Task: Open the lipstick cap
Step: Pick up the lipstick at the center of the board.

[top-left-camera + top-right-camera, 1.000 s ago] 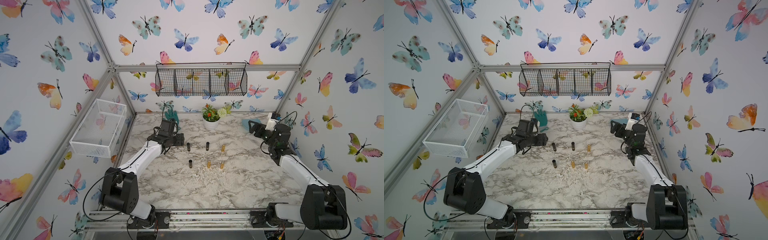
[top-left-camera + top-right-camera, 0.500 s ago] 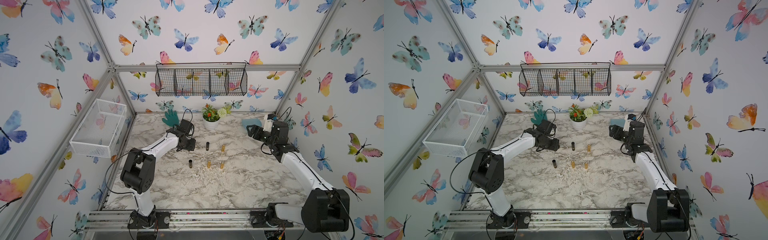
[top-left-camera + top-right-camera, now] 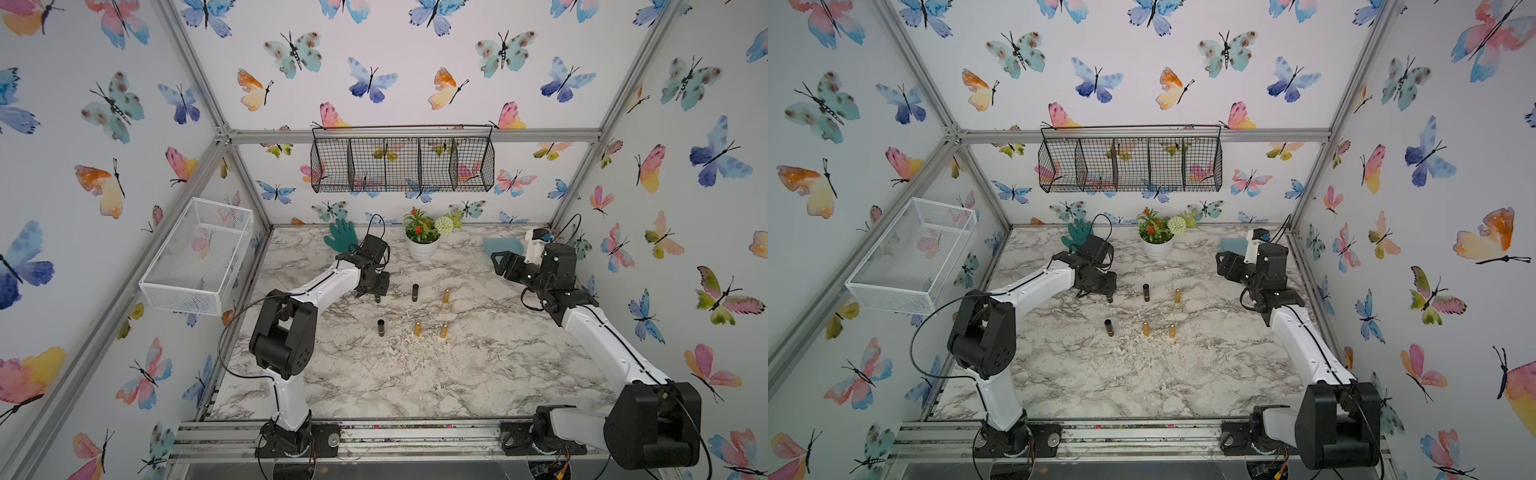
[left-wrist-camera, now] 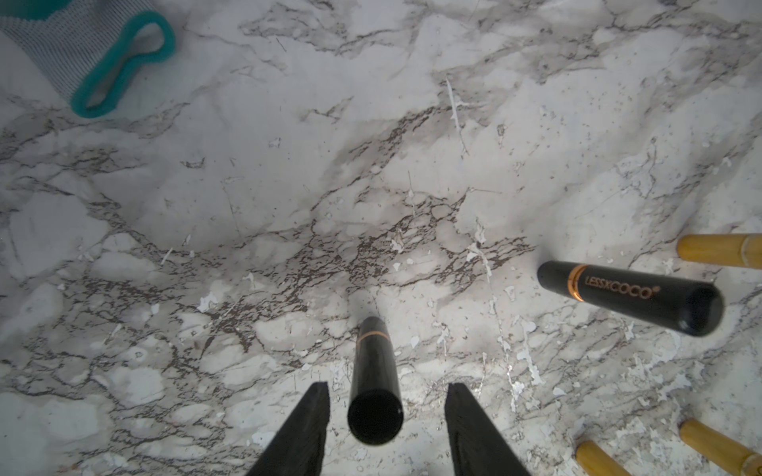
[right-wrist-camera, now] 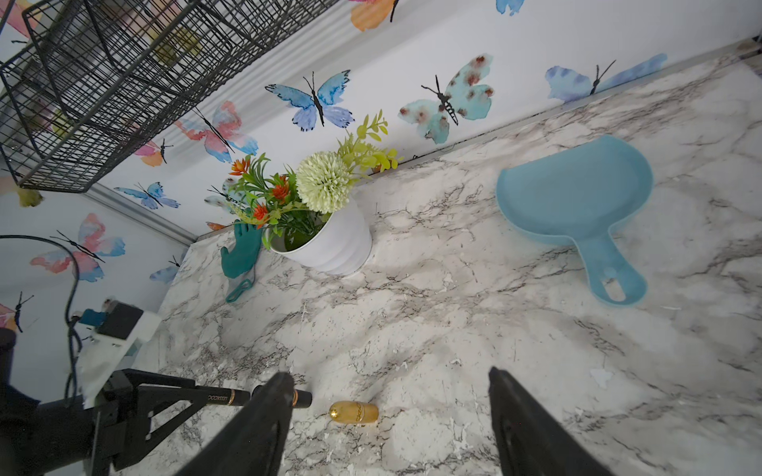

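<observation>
Left gripper (image 4: 385, 386) has swung over the black lipstick (image 4: 374, 371), fingers (image 4: 305, 432) narrowing, not yet touching; right gripper (image 5: 389, 373) gapes idle, so a grasp looks imminent.

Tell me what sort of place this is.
Likely a staged robot test cell: an aluminium frame holds butterfly-papered walls, and the left arm and right arm stand on a rail by the marble-look tabletop.

Black lipstick (image 3: 377, 298) mostly behind left jaws in a top view
</observation>
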